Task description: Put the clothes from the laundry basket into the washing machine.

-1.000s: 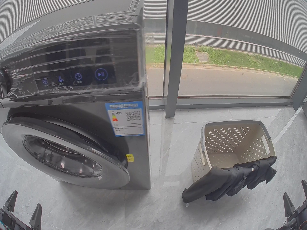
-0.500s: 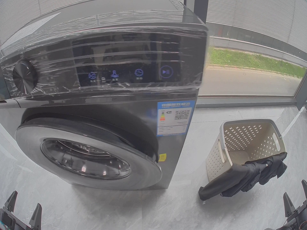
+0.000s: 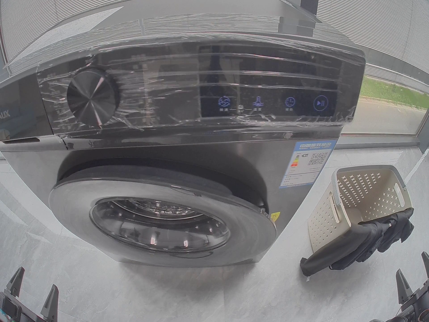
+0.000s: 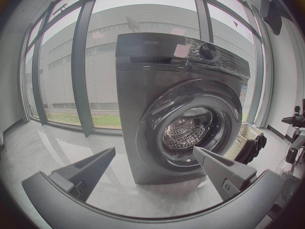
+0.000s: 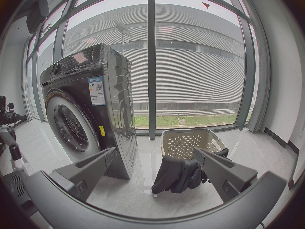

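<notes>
A grey washing machine stands in front of me, its round glass door shut. To its right on the floor sits a cream laundry basket with black clothes draped over its near rim and hanging outside. My left gripper is low at the near left, open and holding nothing. My right gripper is low at the near right, short of the basket, also open. The left wrist view faces the door through the left gripper. The right gripper frames the clothes and the basket.
Glossy grey floor lies between me, the machine and the basket. A glass window wall with a dark pillar runs behind both. Plastic film wraps the machine's control panel.
The whole head view has shifted, so the camera has moved sideways to the left: the machine now sits central and the basket nearer the right edge. Both grippers keep their places in the picture.
</notes>
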`<state>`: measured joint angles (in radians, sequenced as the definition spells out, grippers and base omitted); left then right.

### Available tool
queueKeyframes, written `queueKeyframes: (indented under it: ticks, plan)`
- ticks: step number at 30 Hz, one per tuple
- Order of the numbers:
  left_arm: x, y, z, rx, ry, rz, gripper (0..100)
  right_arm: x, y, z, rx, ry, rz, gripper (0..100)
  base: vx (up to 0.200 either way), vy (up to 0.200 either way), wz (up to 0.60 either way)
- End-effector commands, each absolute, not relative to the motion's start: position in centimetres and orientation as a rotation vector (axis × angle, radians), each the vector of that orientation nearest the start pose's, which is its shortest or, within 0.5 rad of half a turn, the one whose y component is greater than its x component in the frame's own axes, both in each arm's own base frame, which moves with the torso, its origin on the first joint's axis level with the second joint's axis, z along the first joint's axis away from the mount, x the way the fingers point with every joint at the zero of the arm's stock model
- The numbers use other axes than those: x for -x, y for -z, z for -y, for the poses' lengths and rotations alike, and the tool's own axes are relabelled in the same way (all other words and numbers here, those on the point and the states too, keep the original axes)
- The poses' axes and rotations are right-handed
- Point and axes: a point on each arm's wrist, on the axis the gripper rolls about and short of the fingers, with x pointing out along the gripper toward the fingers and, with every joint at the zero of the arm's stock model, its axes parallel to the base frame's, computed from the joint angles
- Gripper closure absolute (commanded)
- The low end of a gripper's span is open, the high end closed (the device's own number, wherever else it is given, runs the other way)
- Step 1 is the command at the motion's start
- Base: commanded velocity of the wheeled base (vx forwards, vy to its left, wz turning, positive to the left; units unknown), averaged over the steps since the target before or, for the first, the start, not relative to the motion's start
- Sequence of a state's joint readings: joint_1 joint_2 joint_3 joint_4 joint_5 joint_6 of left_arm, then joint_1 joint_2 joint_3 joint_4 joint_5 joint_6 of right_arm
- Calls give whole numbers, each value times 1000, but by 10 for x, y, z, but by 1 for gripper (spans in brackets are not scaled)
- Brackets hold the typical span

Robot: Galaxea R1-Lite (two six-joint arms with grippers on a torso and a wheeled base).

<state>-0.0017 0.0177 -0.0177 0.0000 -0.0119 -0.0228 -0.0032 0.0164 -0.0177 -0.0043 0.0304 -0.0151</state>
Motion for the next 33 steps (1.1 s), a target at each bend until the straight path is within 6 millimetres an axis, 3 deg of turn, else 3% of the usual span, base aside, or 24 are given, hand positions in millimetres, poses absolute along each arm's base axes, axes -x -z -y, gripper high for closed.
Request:
queueKeyframes:
  ticks: [1, 6, 24, 30, 33]
  plan:
    - [23, -76, 0, 23, 14, -2, 0, 22, -76, -1, 15, -28, -11, 0, 0, 200, 0]
    - [23, -76, 0, 23, 14, -2, 0, 22, -76, -1, 15, -28, -11, 0, 0, 200, 0]
    - [23, -76, 0, 23, 12, -2, 0, 22, -76, -1, 15, -28, -11, 0, 0, 0, 0]
    - [23, -76, 0, 23, 12, -2, 0, 22, -76, -1, 15, -28, -11, 0, -200, 0, 0]
    - [23, -76, 0, 23, 12, -2, 0, 22, -76, -1, 15, -28, -11, 0, 0, 0, 0]
